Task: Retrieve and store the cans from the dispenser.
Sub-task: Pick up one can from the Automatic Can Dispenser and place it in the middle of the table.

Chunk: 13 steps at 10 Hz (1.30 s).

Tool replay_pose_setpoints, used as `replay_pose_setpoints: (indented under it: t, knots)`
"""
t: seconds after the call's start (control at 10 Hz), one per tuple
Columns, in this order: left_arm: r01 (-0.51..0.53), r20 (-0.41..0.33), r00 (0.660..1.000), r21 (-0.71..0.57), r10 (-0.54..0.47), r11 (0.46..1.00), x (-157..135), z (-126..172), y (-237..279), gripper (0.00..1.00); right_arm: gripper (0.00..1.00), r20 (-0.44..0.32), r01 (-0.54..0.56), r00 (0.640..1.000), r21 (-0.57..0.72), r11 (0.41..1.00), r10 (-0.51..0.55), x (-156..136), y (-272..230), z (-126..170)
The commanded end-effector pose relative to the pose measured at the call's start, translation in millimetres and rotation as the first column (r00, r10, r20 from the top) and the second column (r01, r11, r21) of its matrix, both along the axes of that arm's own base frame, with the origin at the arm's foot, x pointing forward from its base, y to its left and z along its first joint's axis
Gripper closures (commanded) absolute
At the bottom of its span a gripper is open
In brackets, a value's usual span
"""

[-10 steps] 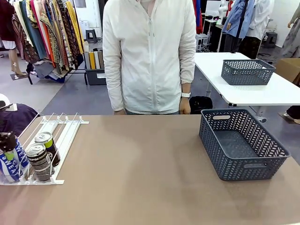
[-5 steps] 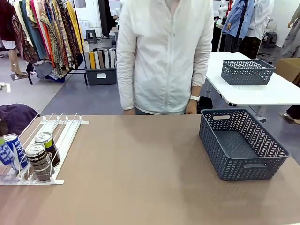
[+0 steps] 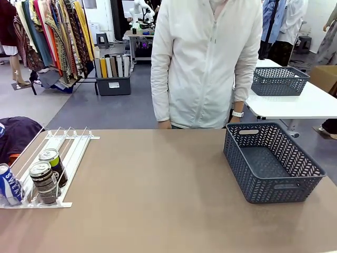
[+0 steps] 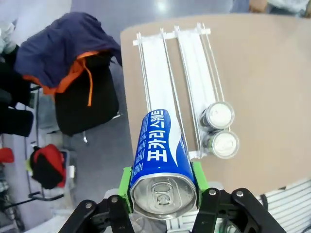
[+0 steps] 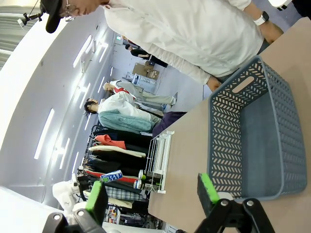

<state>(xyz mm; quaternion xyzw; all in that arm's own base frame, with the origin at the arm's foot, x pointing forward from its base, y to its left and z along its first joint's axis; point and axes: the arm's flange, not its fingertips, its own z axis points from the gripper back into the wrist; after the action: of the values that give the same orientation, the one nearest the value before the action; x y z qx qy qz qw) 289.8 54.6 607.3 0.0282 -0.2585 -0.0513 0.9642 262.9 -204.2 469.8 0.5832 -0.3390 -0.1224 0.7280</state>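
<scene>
The left hand (image 4: 161,194) is clamped on 1 blue-and-white slim drink can with a silver top (image 4: 160,145). Its green pads (image 4: 127,187) press opposite sides of the body just below the top rim, and the rest of the can projects beyond them unsupported. In the front view another blue can (image 3: 9,185) sits tilted at the far left edge, at the low end of the white wire-and-plastic sloped dispenser rack (image 3: 71,145). The left wrist view looks down on the rack (image 4: 160,82) from well above, so the held can is judged lifted out of its lane. 2 further slim cans with silver tops (image 3: 43,182) stand touching, one behind the other, against the end stopper of a neighbouring lane. The right hand (image 5: 153,194) has its pads spread wide with nothing between them, and it looks across at the dark grey plastic lattice basket (image 3: 274,193) on the right of the brown tabletop (image 3: 158,190). No can is visible in that basket, so storing is judged not yet begun. Handling assessment: the can wall is thin metal, stiff along its length but liable to dent under a hard squeeze, and the printed surface is smooth and may slip. A hold at mid-body would resist pivoting better than the present hold near the rim. A person in a white jacket (image 3: 205,63) stands at the far side, well apart from the cans.
</scene>
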Motion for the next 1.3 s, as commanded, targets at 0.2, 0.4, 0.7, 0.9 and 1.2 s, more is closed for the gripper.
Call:
replay_pose_setpoints:
  t: [0.2, 0.4, 0.7, 0.9, 1.2]
  knots:
    - [0.000, 0.000, 1.000, 0.000, 0.000, 1.000, 0.0, 0.0, 0.0, 1.00, 0.00, 0.022, 0.010, 1.000, 0.015, 1.000, -0.011, 3.3, -1.1, 5.1]
    - [0.000, 0.000, 1.000, 0.000, 0.000, 1.000, 0.0, 0.0, 0.0, 1.00, 0.00, 0.022, 0.010, 1.000, 0.015, 1.000, -0.011, 3.3, -1.1, 5.1]
    - [0.007, -0.075, 0.997, -0.183, -0.021, 0.983, 24.5, -5.4, -18.9, 1.00, 0.00, 0.022, 0.010, 1.000, 0.015, 1.000, -0.011, 3.3, -1.1, 5.1]
    - [0.241, -0.116, 0.958, -0.165, -0.261, 0.956, 83.5, 8.9, -100.6, 1.00, 0.00, 0.022, 0.010, 1.000, 0.015, 1.000, -0.011, 3.3, -1.1, 5.1]
    - [0.533, -0.221, 0.800, -0.162, -0.557, 0.830, 139.5, -15.0, -261.5, 1.00, 0.00, 0.022, 0.010, 1.000, 0.015, 1.000, -0.011, 3.3, -1.1, 5.1]
